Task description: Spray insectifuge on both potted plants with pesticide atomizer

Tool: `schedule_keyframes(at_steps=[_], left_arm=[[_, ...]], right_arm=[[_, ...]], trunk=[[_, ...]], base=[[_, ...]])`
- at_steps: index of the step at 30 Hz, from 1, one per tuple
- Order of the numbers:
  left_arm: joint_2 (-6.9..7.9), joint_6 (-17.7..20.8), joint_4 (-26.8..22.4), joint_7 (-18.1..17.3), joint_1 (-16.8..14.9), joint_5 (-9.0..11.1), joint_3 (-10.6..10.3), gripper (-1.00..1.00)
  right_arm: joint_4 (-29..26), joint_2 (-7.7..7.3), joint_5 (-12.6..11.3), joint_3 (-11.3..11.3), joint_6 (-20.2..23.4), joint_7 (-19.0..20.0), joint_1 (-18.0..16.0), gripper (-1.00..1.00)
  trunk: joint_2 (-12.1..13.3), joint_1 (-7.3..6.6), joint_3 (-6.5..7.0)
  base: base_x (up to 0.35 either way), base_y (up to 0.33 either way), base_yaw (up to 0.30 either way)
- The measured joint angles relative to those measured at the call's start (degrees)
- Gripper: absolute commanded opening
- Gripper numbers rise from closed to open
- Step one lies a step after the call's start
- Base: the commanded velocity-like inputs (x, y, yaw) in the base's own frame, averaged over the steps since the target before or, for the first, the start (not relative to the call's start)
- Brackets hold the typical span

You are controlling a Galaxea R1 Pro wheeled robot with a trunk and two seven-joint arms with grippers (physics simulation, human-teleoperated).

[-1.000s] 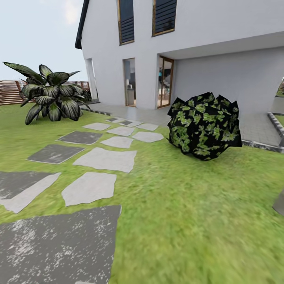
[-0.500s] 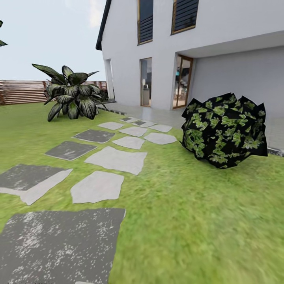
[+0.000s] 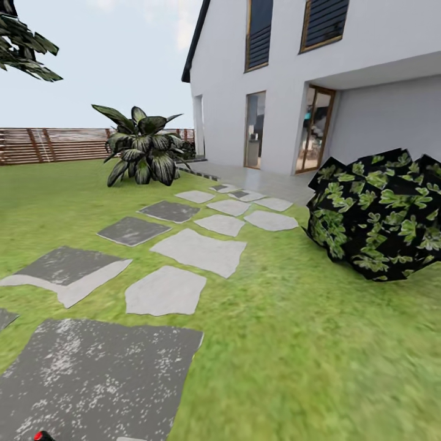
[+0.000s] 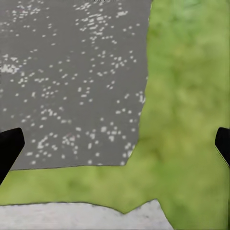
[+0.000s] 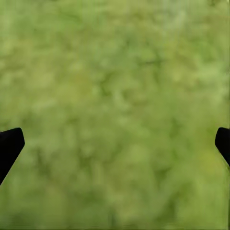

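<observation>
Head view: grey stepping stones (image 3: 197,251) cross the green lawn (image 3: 306,343) toward a white two-storey house (image 3: 343,79); a dark leafy bush (image 3: 380,214) sits right of the stones, a broad-leaved striped plant (image 3: 144,153) and brown slatted fence (image 3: 55,145) beyond them. The atomizer's whereabouts cannot be told.

Left wrist view: left tool (image 4: 115,146) spread wide, empty, over a speckled dark slab (image 4: 72,81).

Right wrist view: right tool (image 5: 115,146) released, over grass.

Your left gripper (image 4: 115,146) shows you two plain black fingertips (image 4: 8,146), each a flat matte wedge with a blunt, angled end and no screws, cables or markings you could read. Your right gripper (image 5: 115,146) gives you the same pair of black fingertips (image 5: 8,146) (identical in shape and finish). At the bottom edge of your head view sits a small red part with black beside it (image 3: 41,436), too small to identify.
</observation>
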Motion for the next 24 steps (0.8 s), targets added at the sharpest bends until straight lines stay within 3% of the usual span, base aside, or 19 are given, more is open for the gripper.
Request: schedule_keyframes(at_steps=[24], left_arm=[[0.00, -0.02, 0.00, 0.01, 0.00, 0.08, 0.08, 1.00]], right_arm=[[0.06, -0.01, 0.00, -0.01, 0.00, -0.06, 0.00, 1.00]], trunk=[[0.00, -0.01, 0.00]], base=[[0.221, -0.231, 0.278]])
